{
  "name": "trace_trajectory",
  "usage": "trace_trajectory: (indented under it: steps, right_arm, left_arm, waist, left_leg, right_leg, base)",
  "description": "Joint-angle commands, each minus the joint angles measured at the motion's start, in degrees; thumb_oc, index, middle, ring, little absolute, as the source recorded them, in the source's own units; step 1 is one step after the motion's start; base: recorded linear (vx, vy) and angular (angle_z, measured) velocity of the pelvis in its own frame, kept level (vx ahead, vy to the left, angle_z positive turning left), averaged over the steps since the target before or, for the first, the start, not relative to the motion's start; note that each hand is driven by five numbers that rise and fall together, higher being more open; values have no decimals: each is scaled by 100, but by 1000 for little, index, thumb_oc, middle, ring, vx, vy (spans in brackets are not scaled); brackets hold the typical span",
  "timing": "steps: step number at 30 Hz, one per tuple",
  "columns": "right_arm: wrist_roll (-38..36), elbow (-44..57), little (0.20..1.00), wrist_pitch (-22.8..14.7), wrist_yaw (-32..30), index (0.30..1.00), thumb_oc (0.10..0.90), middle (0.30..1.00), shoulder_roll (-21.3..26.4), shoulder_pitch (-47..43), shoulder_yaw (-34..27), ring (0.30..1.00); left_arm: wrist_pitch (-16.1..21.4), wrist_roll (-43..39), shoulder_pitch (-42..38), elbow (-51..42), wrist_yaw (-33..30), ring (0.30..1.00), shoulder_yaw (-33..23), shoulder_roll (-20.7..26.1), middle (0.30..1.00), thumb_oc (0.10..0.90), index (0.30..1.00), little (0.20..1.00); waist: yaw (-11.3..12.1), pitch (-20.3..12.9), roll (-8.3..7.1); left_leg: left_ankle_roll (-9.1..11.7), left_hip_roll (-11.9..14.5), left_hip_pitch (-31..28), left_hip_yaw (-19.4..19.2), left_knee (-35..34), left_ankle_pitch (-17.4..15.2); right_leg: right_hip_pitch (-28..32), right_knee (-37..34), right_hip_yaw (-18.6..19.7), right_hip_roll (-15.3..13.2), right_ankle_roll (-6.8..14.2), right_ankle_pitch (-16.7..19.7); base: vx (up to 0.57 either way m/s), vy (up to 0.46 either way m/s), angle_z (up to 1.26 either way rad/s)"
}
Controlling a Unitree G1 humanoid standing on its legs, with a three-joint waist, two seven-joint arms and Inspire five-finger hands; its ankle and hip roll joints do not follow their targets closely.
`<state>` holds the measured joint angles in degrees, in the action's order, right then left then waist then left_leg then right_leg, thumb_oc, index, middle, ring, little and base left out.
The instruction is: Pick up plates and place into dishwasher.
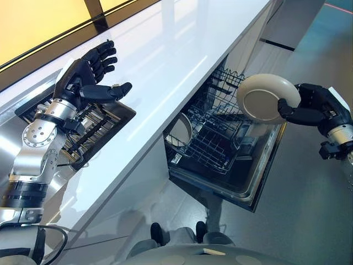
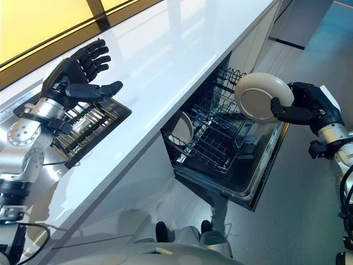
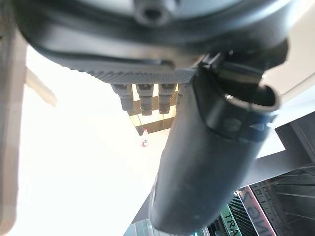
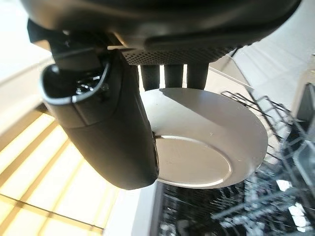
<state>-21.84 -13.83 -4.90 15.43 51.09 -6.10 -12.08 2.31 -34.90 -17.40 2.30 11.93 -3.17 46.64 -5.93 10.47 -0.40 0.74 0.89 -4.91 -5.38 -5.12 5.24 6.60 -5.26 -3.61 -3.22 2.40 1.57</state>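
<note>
White plate pinched by right hand over dishwasher rack; left hand open, idle; lower edge-first between free tines, clear of racked plate.

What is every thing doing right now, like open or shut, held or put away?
Dishwasher: door open, rack pulled out.
Held plate: pinched in the right hand, above the rack.
Racked plate: standing on edge in the rack.
Left hand: open, holding nothing, over the drying rack.
</note>
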Motion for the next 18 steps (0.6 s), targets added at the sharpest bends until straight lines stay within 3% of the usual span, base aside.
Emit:
trace_trajectory:
  steps: [1,6,11,18]
  right_arm:
    - [73,26,200,-399,-251,300,100,300,259,-588,136,300]
    - [134,-206,200,-275,-638,300,100,300,51,-977,567,300]
    - [566,-746,200,-203,-1201,300,100,300,-199,-1674,1428,300]
    - [978,-1489,200,-95,-1591,300,100,300,-234,-2266,2122,300]
  left_arm:
    - [371,-382,-317,-705,57,900,-93,305,900,800,900,900]
    - [428,-328,-282,-883,204,900,73,197,900,800,900,900]
    - [412,-375,-475,-979,191,900,418,153,900,800,900,900]
    - [407,-590,-680,-1102,136,900,692,135,900,800,900,900]
  waist:
    - [246,-409,-44]
    - [372,-287,-10]
    - [530,-70,73]
    - [673,46,147]
  left_leg:
    - [9,-288,-297,223,12,-482]
    - [4,-301,-246,272,12,-469]
    - [-4,-293,-124,325,12,-420]
    - [17,-295,-61,450,12,-366]
  right_leg:
    - [40,26,-305,86,294,291]
    - [24,26,-403,34,285,290]
    - [-67,62,-519,-14,259,294]
    - [-47,105,-651,-52,222,260]
  base:
    - [8,-40,2]
    - [-8,-38,4]
    - [-67,-16,10]
    - [6,-4,8]
